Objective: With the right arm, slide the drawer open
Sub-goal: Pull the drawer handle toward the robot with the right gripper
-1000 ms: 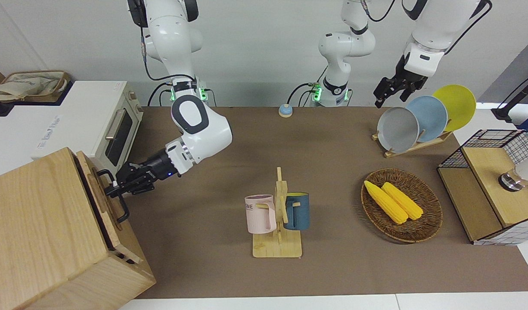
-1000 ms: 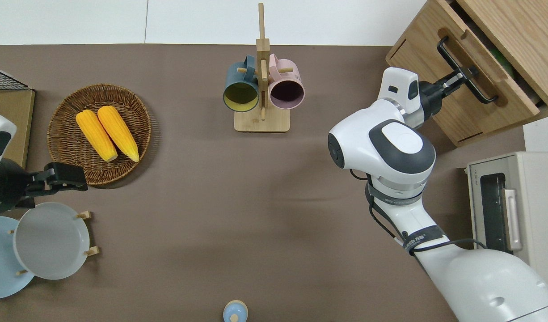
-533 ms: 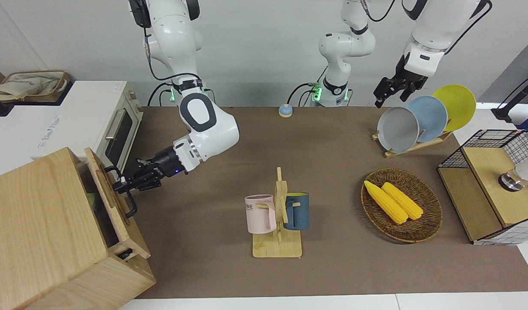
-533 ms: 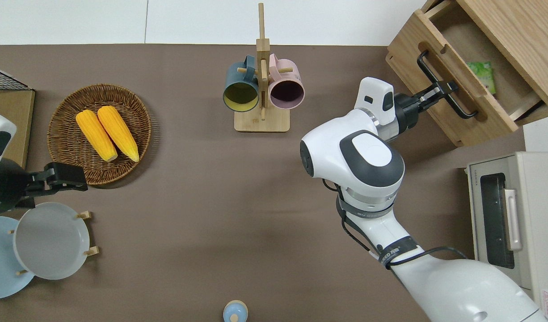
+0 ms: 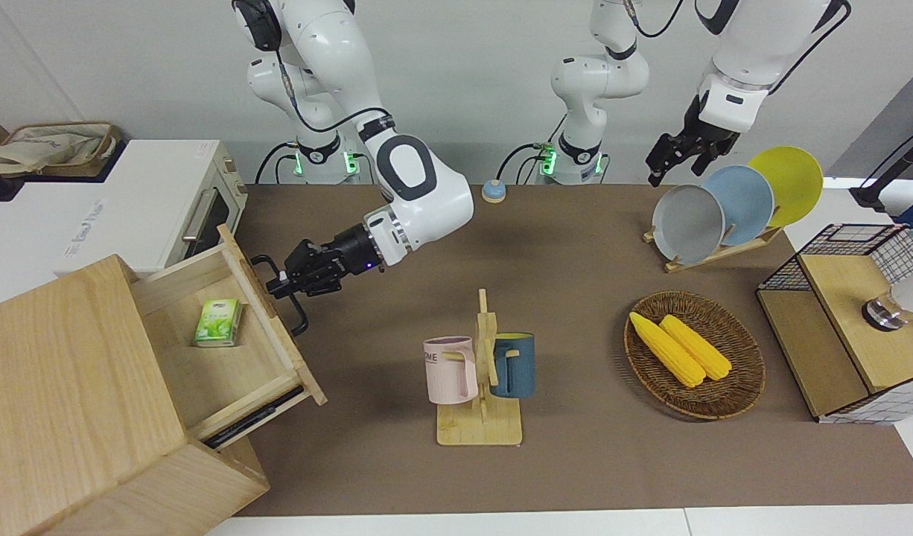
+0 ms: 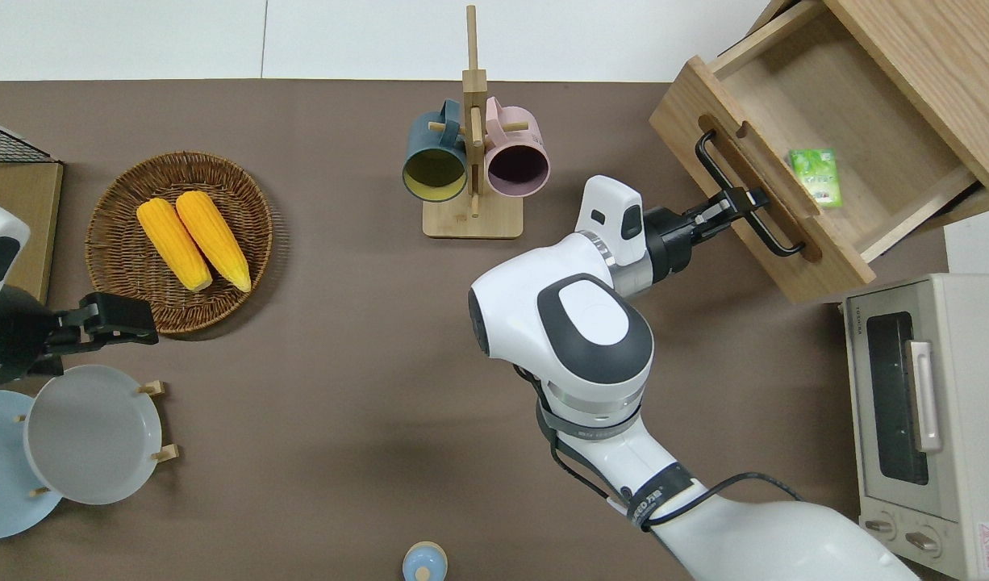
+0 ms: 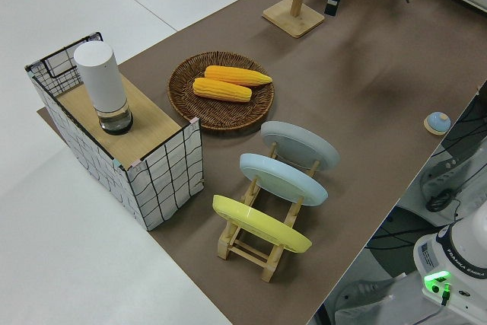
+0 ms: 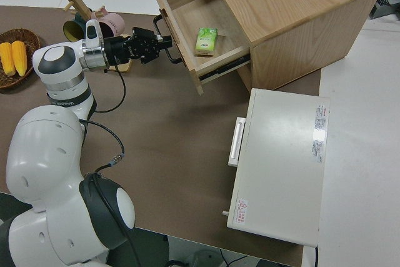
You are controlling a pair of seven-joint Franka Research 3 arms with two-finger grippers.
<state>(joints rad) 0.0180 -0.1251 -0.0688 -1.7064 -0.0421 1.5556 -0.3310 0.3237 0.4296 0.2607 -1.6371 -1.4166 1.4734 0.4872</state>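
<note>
Half a second on in the front view, hauling the drawer well out of the pale wooden box with the right pincer, clamping tight on the black bar handle. Uncovering most of the drawer floor, with a green packet lying just past the drawer front from the pincer. Judging by that, nearing the end of the pull rather than the start. Leaving the left pincer parked.

From overhead, gripping the handle near its middle with the right pincer; standing far wider open than a second ago, when showing only a narrow gap.

In the left side view, missing the drawer altogether and cutting off the working arm at the top edge.

In the right side view, reaching the right pincer across to the drawer; blending dark fingertips into the dark handle, so hiding the exact contact. Concealing the drawer's inner end inside the box, so only guessing at the travel left.
</note>
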